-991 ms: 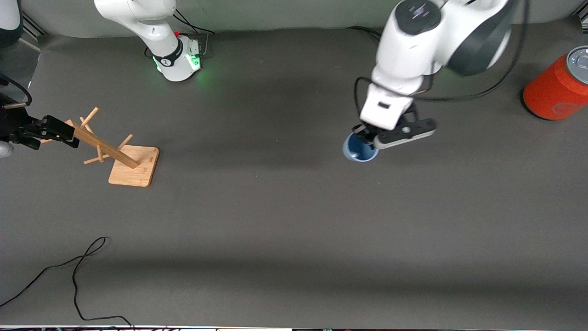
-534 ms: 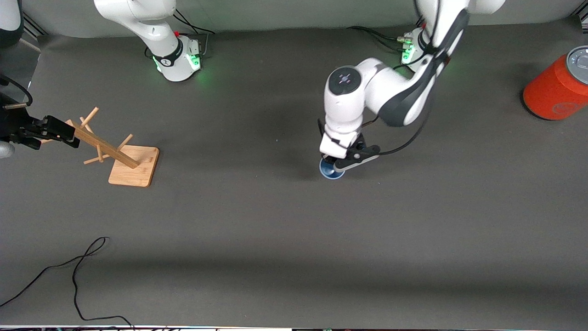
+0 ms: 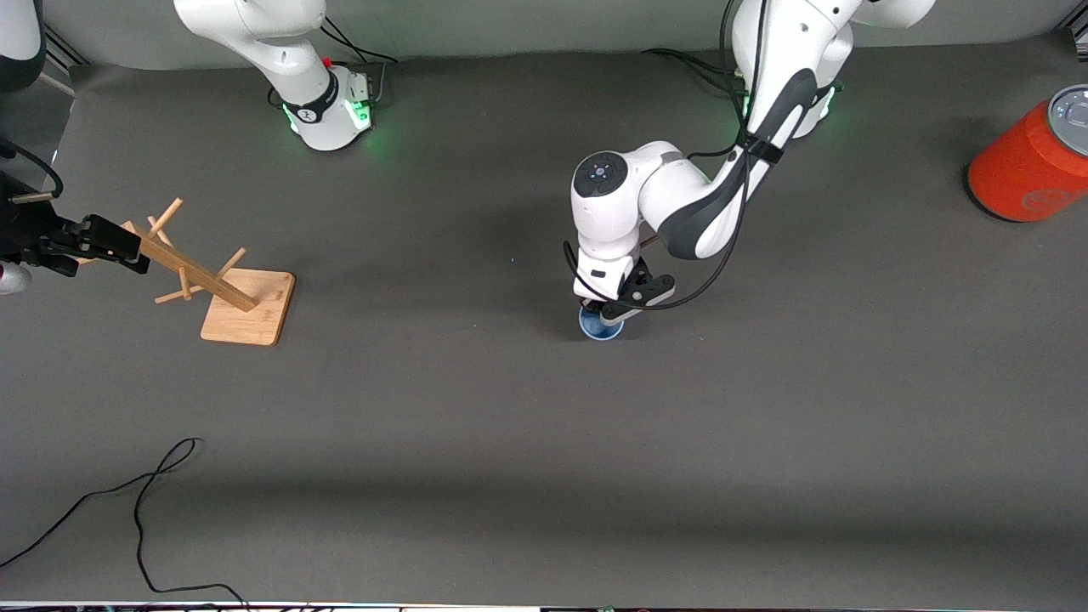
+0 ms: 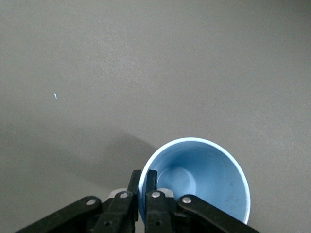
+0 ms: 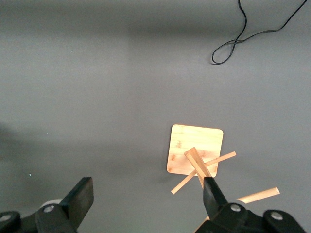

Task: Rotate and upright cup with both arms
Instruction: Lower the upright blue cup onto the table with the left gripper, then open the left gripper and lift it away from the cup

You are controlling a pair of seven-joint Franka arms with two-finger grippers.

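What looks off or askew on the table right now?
Nothing stands out. The left gripper is shut on the rim of the upright cup. The open right gripper waits above the wooden rack. The orange-red can looks undamaged.
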